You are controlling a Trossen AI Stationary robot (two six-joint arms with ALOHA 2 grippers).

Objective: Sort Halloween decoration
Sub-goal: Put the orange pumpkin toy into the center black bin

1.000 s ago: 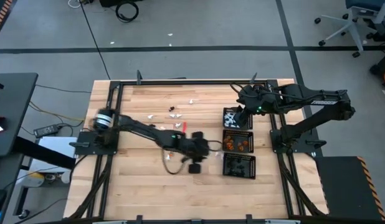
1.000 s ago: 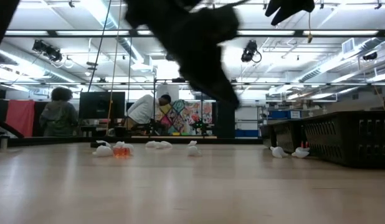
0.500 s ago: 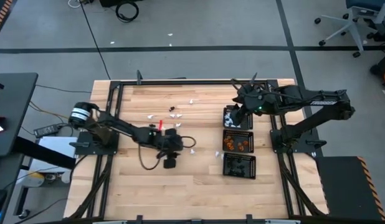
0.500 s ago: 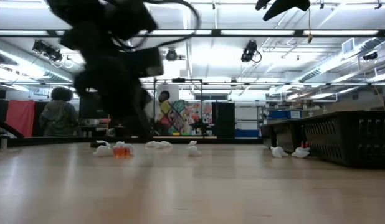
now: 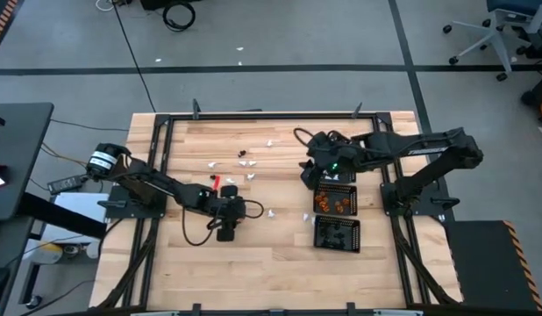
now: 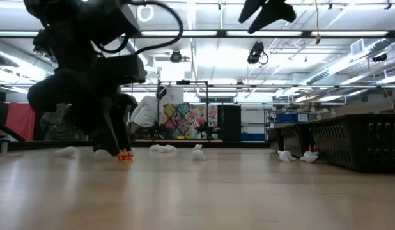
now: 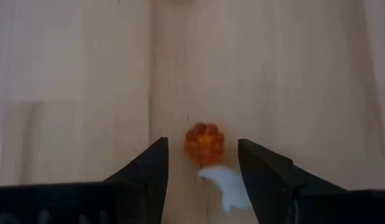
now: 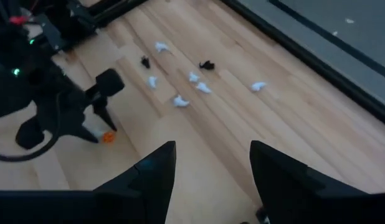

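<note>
Three square black mesh trays [image 5: 337, 209] are sitting in a column along the right side of the bench [image 5: 271, 263], just inside the right arm's base. The middle tray [image 5: 335, 202] is holding orange trinkets, the tray nearest the front edge [image 5: 337, 233] is showing dark pieces, and the far tray is mostly hidden under the right arm, so I cannot tell what it is holding.

The rest of the Halloween decoration is lying loose on the wood to the left of the trays: a scatter of white and black trinkets [image 8: 191, 87] toward the back rail, and an orange pumpkin trinket [image 7: 204, 142] with a white trinket [image 7: 225, 185] touching it, well to the left of the trays.

The left gripper [image 7: 202, 168] is hanging low over that pair, its fingers [image 7: 149, 171] standing spread on either side of the orange pumpkin trinket and not gripping it. A second ago it was closer to the trays, over the middle of the bench; it has been moving away from them to this spot. The right gripper [image 8: 211, 165], fingers spread and holding nothing, has been swinging from above the far tray out past the trays' left edge.
</note>
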